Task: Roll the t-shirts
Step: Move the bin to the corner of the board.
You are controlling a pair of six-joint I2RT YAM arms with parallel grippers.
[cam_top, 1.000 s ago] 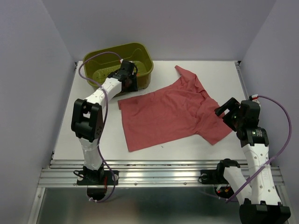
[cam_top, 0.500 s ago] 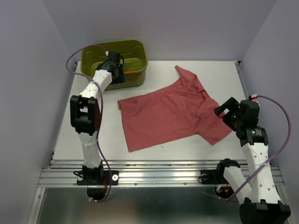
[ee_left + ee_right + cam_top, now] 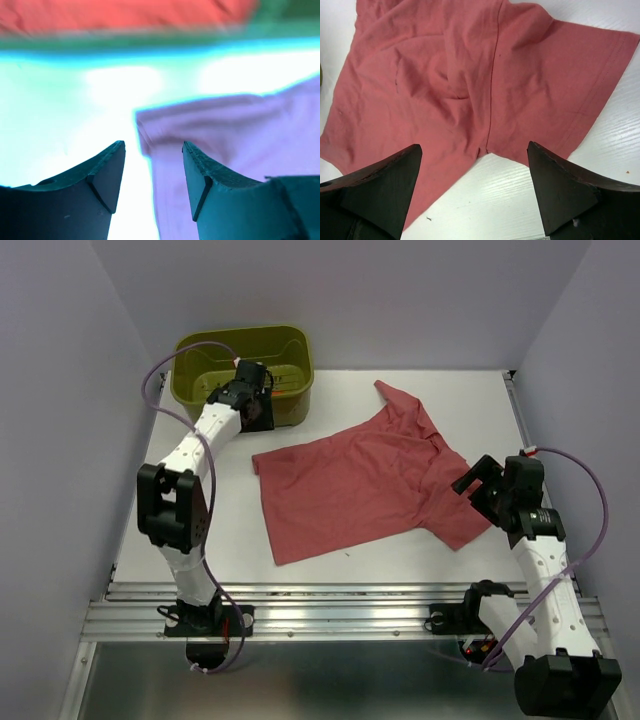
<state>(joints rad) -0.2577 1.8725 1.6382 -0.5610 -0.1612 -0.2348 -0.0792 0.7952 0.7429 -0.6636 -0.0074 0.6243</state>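
Note:
A dusty brick-red t-shirt (image 3: 365, 480) lies spread flat on the white table, collar toward the back right. In the right wrist view the t-shirt (image 3: 445, 75) fills the upper frame. My right gripper (image 3: 478, 480) hovers at its right sleeve (image 3: 560, 85), open, and between the jaws (image 3: 474, 147) there are the shirt's edge and bare table. My left gripper (image 3: 258, 412) is by the front wall of the olive tub (image 3: 200, 390), open and holding nothing (image 3: 152, 147). Its washed-out view shows the shirt's near-left corner (image 3: 225, 145) and an orange-red t-shirt (image 3: 125, 15) behind the tub's rim.
The tub stands at the back left corner. Purple walls close in the left (image 3: 60, 440), right (image 3: 600, 390) and back sides. A metal rail (image 3: 340, 605) runs along the near table edge, above both arm bases.
The tub has slid left and squared up against the back wall. My left gripper went into it, then drew back to its front wall. The right gripper sank slightly and opened a little wider.

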